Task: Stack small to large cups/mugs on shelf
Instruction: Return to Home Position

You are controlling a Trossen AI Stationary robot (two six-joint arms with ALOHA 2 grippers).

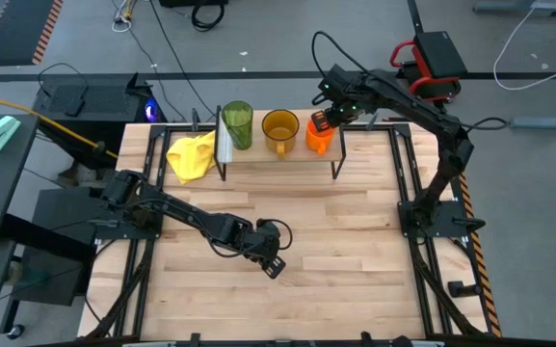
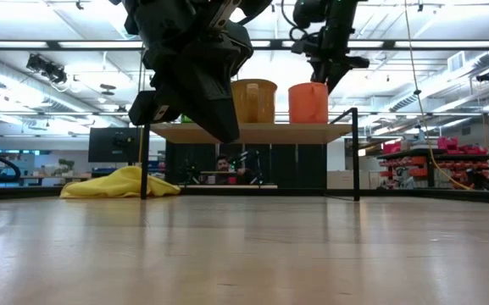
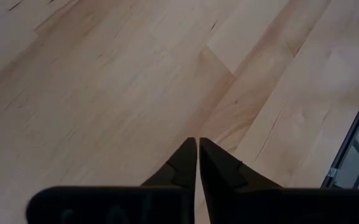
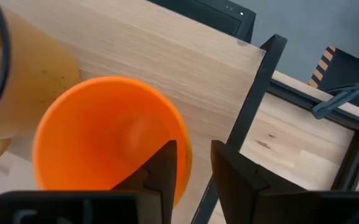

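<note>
Three cups stand in a row on the shelf (image 2: pixel 252 132) at the table's far edge. The green tumbler (image 1: pixel 237 123) is on the left, the yellow-brown mug (image 1: pixel 279 127) in the middle, the orange mug (image 1: pixel 318 137) on the right. My right gripper (image 4: pixel 195 165) hangs over the orange mug (image 4: pixel 104 137), open. One finger is inside the mug and one outside its right wall. The orange mug (image 2: pixel 308 102) rests by its base on the shelf top. My left gripper (image 3: pixel 197 146) is shut, low over the table's middle (image 1: pixel 274 262). My right gripper comes from above, pointing down, with its fingers on either side of the orange mug's rim (image 4: pixel 185 152). A gap shows between the rim and the outer finger (image 4: pixel 235 177). I cannot tell whether the inner finger (image 4: pixel 167 165) touches the inner wall.
A yellow cloth (image 1: pixel 191 156) lies on the table by the shelf's left legs. Black shelf legs (image 4: pixel 247 106) stand right beside my right gripper. The yellow-brown mug (image 4: pixel 17 81) stands close to the orange one. Bare wooden table (image 1: pixel 355 241) stretches between the shelf and the near edge.
</note>
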